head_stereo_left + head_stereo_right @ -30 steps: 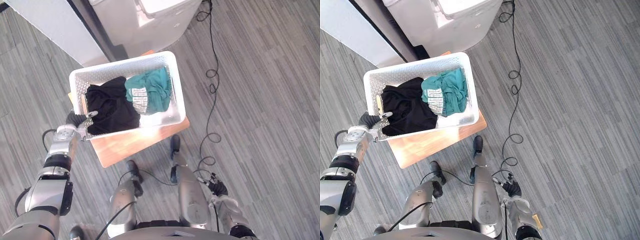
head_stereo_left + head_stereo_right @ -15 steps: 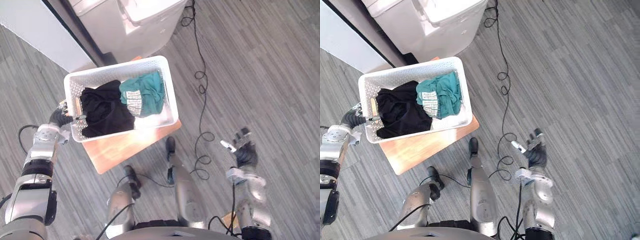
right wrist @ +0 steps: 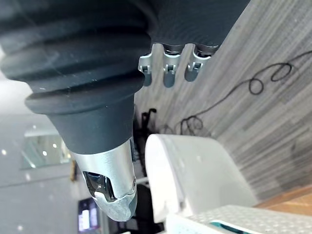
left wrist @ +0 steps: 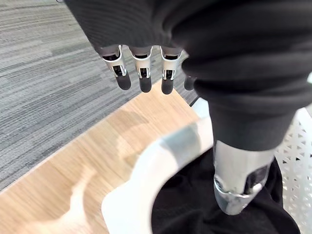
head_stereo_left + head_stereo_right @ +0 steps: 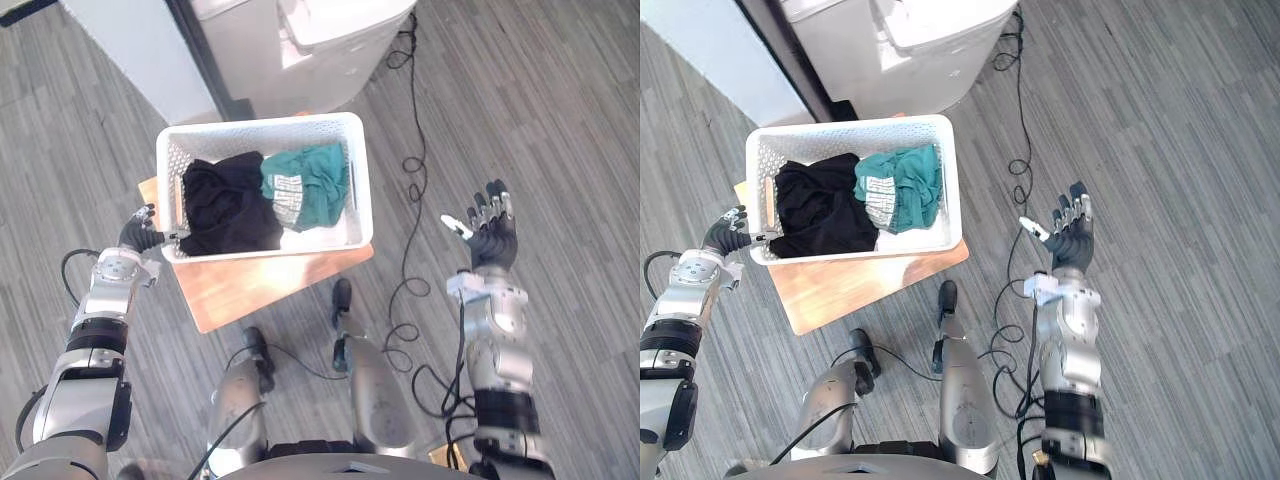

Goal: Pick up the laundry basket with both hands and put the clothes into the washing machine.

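Observation:
A white laundry basket (image 5: 362, 185) sits on a low wooden stool (image 5: 255, 288). It holds a black garment (image 5: 225, 205) and a green one (image 5: 308, 182). My left hand (image 5: 140, 233) is at the basket's left rim. In the left wrist view its thumb (image 4: 241, 187) reaches over the rim (image 4: 141, 180) onto the black cloth, while its straight fingers (image 4: 141, 78) stay outside, off the rim. My right hand (image 5: 491, 235) is raised over the floor well right of the basket, open with fingers spread and holding nothing. The white washing machine (image 5: 325, 45) stands just behind the basket.
A pale grey panel (image 5: 130, 55) with a dark edge stands left of the washing machine. Grey plank floor (image 5: 560, 120) lies open to the right and left of the stool. The right wrist view shows the machine's white body (image 3: 195, 175).
My right hand has come up from low beside the body to a raised, spread pose at the right. The left hand stays at the basket's left rim. The camera has shifted.

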Motion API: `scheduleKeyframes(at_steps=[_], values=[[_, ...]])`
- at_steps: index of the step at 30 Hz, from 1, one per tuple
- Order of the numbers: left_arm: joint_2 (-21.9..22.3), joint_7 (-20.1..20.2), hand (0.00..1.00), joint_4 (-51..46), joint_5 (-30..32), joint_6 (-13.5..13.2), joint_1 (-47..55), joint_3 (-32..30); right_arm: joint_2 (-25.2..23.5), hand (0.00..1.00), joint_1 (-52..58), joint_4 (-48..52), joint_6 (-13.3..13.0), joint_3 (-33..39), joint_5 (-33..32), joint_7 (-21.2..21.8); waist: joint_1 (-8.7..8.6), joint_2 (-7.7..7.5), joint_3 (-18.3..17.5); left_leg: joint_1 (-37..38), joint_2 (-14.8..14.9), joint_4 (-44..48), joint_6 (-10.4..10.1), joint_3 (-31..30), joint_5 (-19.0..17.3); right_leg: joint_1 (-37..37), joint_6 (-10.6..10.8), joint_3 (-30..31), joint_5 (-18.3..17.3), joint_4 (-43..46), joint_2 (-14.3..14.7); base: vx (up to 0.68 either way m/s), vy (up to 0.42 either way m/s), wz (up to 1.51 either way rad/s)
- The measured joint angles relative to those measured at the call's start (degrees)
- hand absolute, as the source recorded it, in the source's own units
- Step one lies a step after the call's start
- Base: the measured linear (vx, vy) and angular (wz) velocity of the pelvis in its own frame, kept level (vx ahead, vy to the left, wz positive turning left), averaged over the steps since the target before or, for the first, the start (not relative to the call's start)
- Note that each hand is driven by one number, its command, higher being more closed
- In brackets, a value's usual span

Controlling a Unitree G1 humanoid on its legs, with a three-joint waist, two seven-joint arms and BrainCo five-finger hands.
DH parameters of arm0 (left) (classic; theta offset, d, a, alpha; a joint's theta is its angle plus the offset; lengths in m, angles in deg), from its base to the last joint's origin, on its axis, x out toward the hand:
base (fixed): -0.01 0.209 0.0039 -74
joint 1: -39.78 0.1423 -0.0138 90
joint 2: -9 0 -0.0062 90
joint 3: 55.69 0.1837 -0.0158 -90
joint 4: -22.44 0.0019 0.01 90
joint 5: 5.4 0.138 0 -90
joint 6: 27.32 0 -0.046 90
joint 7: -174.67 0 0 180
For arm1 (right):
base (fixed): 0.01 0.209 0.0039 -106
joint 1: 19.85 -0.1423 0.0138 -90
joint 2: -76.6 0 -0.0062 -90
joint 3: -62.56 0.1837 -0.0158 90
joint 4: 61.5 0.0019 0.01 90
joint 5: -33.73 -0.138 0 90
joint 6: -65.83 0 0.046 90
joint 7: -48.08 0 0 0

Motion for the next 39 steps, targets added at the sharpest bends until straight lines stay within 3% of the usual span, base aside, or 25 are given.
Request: scheduleKeyframes(at_steps=[6,16,28,35,39], values=[[0.13,-0.22,0.00,1.14,-4.75,-1.08,-0.11,0.10,2.70,0.00,-5.40,-9.65,2.22,-0.48,-0.15,-1.13,1.01,-0.04,0.03,-1.25,-0.77,0.37,0.52,-1.78,0.56,0.09,0.08,-1.59,0.37,-0.18,-0.99,-0.01,-0.008,0.18],[1.19,0.07,0.00,3.35,-10.64,-2.94,-2.71,2.68,10.14,0.00,-15.53,-25.39,4.67,-2.92,-2.64,0.04,1.15,0.05,0.09,-5.17,-0.39,3.37,0.91,-3.76,0.18,-0.84,0.05,-3.11,1.57,-1.19,-1.32,-0.02,-0.005,0.08],[0.26,1.80,0.00,0.06,-15.21,-6.52,-6.18,7.82,19.07,0.00,-20.26,-27.40,5.96,-11.08,-9.56,6.93,2.77,0.28,0.17,-13.55,1.33,7.09,0.83,-5.05,-0.04,-5.35,-0.40,-5.26,3.60,-3.23,-0.92,-0.02,0.003,0.06],[-3.11,2.76,0.00,-1.94,-16.12,-6.76,-7.00,12.59,21.04,0.00,-20.45,-25.17,6.07,-17.95,-12.67,10.77,2.87,0.30,0.15,-14.44,1.72,7.12,0.73,-5.30,-0.13,-5.42,-0.40,-5.98,3.95,-4.20,-0.59,0.00,0.007,0.02],[-6.85,4.09,0.00,-2.48,-17.33,-6.80,-9.20,18.22,23.47,0.00,-21.40,-24.76,7.55,-24.55,-16.28,13.71,3.06,0.33,0.12,-14.66,2.82,7.32,0.32,-4.94,-0.39,-5.71,-0.40,-6.01,3.95,-4.25,0.15,0.02,-0.001,-0.07]])
